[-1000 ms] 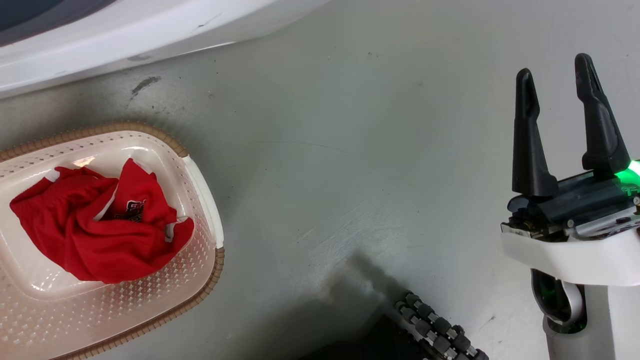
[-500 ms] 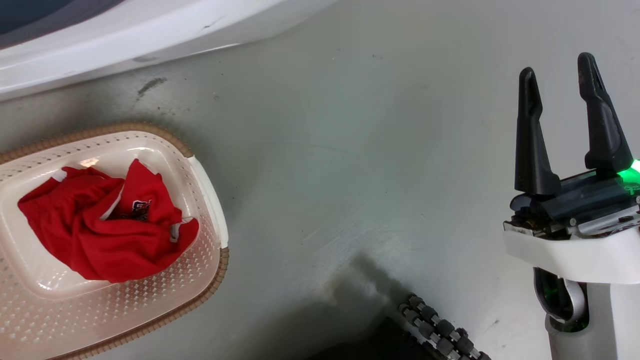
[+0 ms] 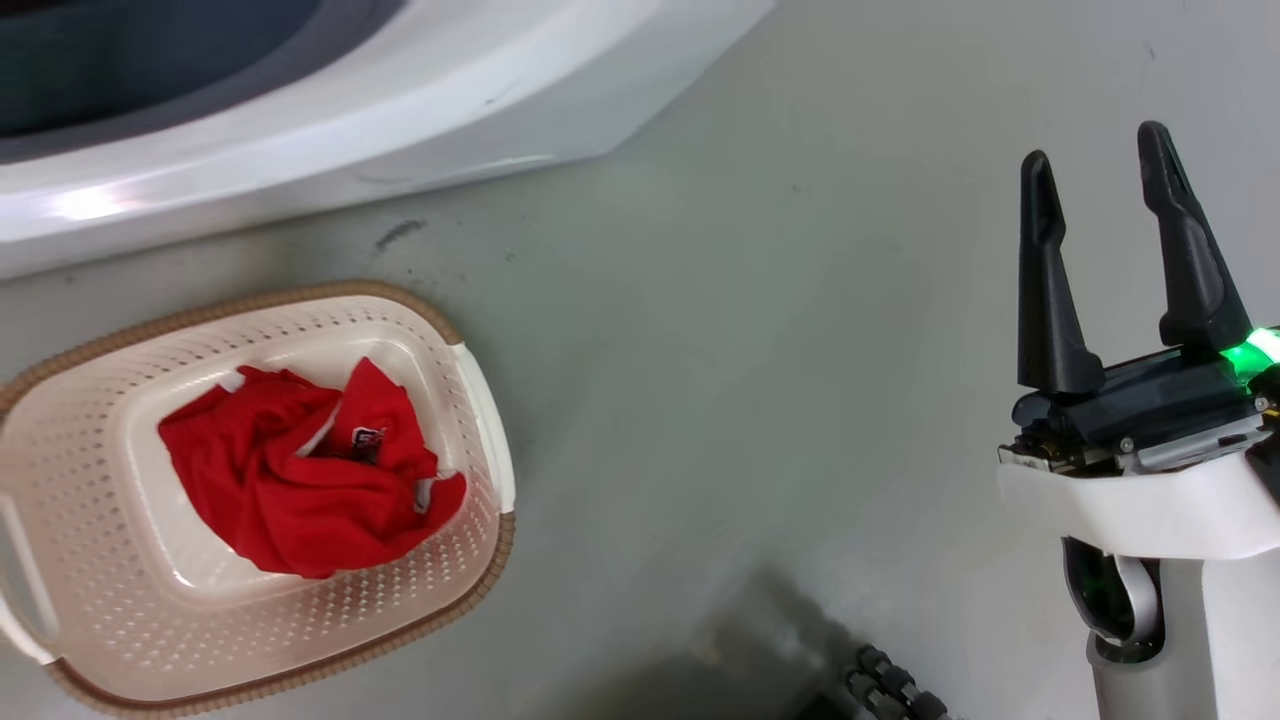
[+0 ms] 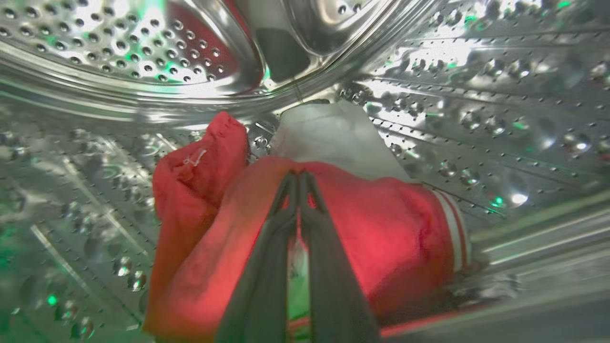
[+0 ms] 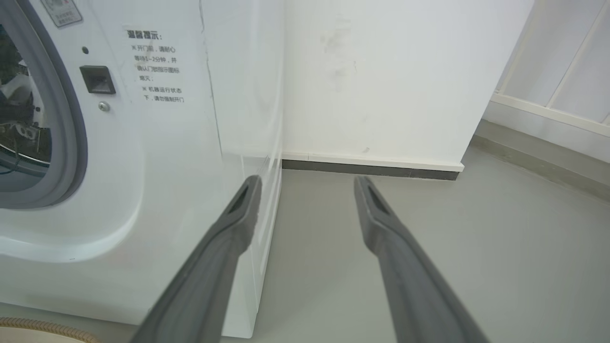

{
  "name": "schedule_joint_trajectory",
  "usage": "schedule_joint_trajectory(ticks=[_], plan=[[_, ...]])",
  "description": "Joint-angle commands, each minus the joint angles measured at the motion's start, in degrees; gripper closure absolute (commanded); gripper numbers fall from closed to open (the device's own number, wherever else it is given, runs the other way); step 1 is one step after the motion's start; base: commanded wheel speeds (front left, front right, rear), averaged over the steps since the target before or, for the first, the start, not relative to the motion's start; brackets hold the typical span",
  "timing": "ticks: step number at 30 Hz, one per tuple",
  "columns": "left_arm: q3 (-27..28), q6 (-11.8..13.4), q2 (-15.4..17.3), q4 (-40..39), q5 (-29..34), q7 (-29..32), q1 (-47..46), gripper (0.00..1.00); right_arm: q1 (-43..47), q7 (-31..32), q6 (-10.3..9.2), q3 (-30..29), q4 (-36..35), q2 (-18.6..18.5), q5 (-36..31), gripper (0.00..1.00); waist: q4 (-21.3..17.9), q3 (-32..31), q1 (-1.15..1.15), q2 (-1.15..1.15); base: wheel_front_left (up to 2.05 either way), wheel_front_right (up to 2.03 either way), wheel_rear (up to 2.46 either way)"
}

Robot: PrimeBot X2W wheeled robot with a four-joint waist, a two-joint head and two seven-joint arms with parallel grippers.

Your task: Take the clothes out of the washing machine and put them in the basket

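- Our left hand (image 4: 299,177) is inside the washer's steel drum (image 4: 476,95), its two fingers pressed together and clamped on a fold of a red garment (image 4: 391,238).
- That garment lies on the bottom of the drum, bunched up toward the fingertips, with white stripes (image 4: 452,228) on its right-hand edge.
- A pale cloth (image 4: 333,138) sits just behind the garment, touching it, against the back of the drum.
- In the head view the basket (image 3: 300,297) stands on the grey floor (image 3: 750,350) at lower left, near the front of the washer (image 3: 400,130) but not touching it.
- Red clothes (image 3: 290,490) lie crumpled in the middle of the basket, with a small dark print and bits of white trim facing up.
- Our right hand (image 3: 1093,150) is at the right over bare floor, well apart from the basket, its fingers spread and holding nothing.
- From the right wrist we see that hand (image 5: 307,183) pointing toward the washer's right front corner (image 5: 181,143), with the grey door ring (image 5: 71,143) at far left and a white wall (image 5: 381,71) behind.
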Motion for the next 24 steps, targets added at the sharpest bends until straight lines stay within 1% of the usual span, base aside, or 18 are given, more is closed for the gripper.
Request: schedule_joint_trajectory(ticks=[1, 14, 20, 24], plan=[[-0.10, -0.07, -0.48, 0.08, -0.31, -1.01, 1.35, 1.00, 0.67, -0.13, -0.04, -0.27, 0.18, 0.02, -0.56, 0.00, 1.48, -2.16, 0.00, 0.00, 0.00, 0.00, 0.00], [-1.41, -0.81, -5.51, -0.16, -4.37, -16.29, 18.18, 1.00, 5.39, -0.13, -0.04, -0.98, 2.42, 0.03, -4.15, 0.00, 5.98, -13.33, 0.00, 0.00, 0.00, 0.00, 0.00], [-1.36, -0.84, -7.72, -4.60, -6.25, -19.10, 26.44, 1.00, 7.81, -0.13, -0.04, -1.00, 3.11, 0.02, -5.64, 0.00, 8.43, -17.93, 0.00, 0.00, 0.00, 0.00, 0.00], [-0.99, -0.58, -8.31, -10.48, -6.69, -19.39, 31.53, 1.00, 9.05, -0.13, -0.04, -1.22, 3.56, 0.03, -6.38, 0.00, 9.81, -20.59, 0.00, 0.00, 0.00, 0.00, 0.00]])
